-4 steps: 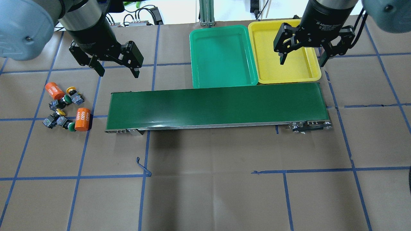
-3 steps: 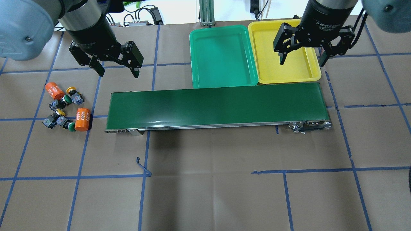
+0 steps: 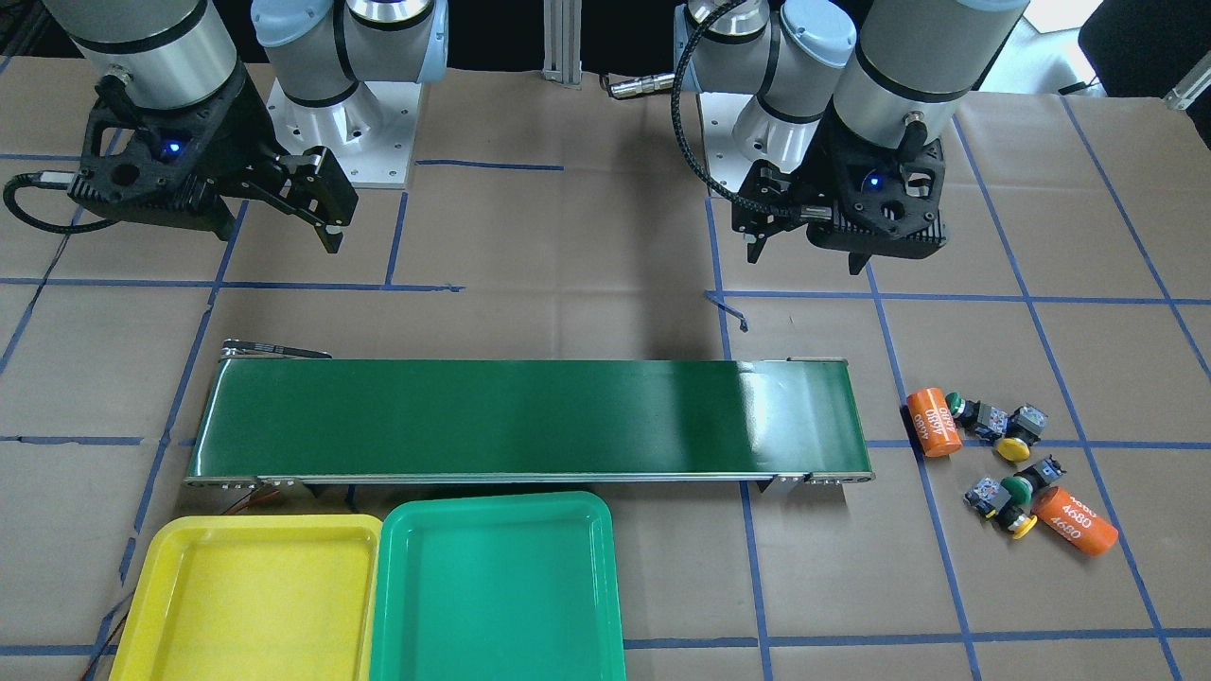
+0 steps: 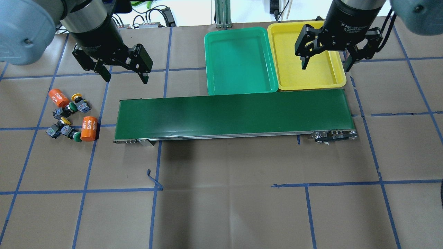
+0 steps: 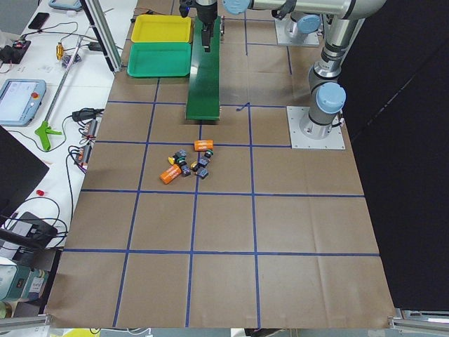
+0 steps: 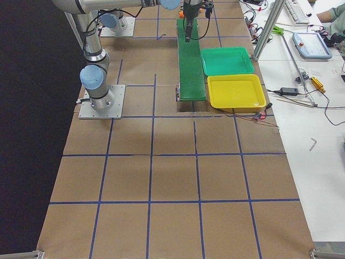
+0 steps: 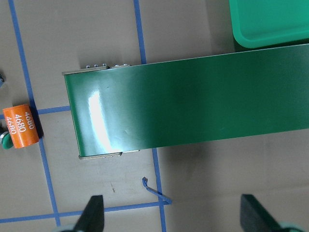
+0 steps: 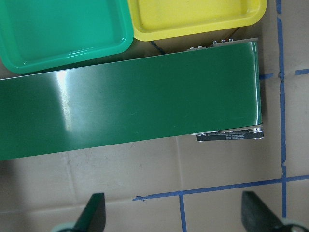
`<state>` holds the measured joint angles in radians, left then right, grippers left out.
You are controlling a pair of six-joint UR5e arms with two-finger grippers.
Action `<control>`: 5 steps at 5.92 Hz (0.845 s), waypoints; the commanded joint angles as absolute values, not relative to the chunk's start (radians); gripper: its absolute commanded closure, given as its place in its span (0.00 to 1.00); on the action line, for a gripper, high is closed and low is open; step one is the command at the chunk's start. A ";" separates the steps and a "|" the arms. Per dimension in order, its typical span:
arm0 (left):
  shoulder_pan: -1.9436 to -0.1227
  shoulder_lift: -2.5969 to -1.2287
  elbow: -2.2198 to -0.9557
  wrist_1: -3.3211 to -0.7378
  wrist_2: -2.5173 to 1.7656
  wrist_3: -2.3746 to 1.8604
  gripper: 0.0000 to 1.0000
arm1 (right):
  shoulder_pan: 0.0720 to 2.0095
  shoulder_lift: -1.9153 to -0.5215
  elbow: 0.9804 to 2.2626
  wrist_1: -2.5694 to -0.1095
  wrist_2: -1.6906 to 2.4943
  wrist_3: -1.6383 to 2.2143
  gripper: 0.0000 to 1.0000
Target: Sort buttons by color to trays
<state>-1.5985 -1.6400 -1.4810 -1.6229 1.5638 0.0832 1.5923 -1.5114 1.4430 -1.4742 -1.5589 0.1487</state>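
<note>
Two trays [image 4: 238, 62] sit side by side just behind the belt's [image 4: 235, 112] right half. Off its left end, buttons [image 4: 69, 117] and cylinders [image 4: 59, 98] cluster together on the table [image 4: 221, 207].

Bright, even light from above in all views. Long dark green glossy conveyor belt [image 3: 530, 416] shows white glare patch right of centre in front-facing view, and at left in both wrist views. Soft broad shadow on brown paper-covered surface [image 4: 225, 207] just below belt, centre of overhead view. White bench top [image 4: 193, 14] at upper edge washed out. Side views: black unlit band along one edge. Jaws at bottom of wrist views slightly soft.
</note>
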 commanded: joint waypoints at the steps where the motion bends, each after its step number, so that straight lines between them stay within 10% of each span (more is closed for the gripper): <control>1: -1.524 -1.635 -1.486 -1.629 1.572 0.133 0.02 | 1.592 -1.511 1.443 -1.474 -1.563 0.147 0.00; 5: -1.206 -1.683 -1.711 -1.333 1.569 0.364 0.02 | 1.592 -1.511 1.448 -1.474 -1.563 0.147 0.00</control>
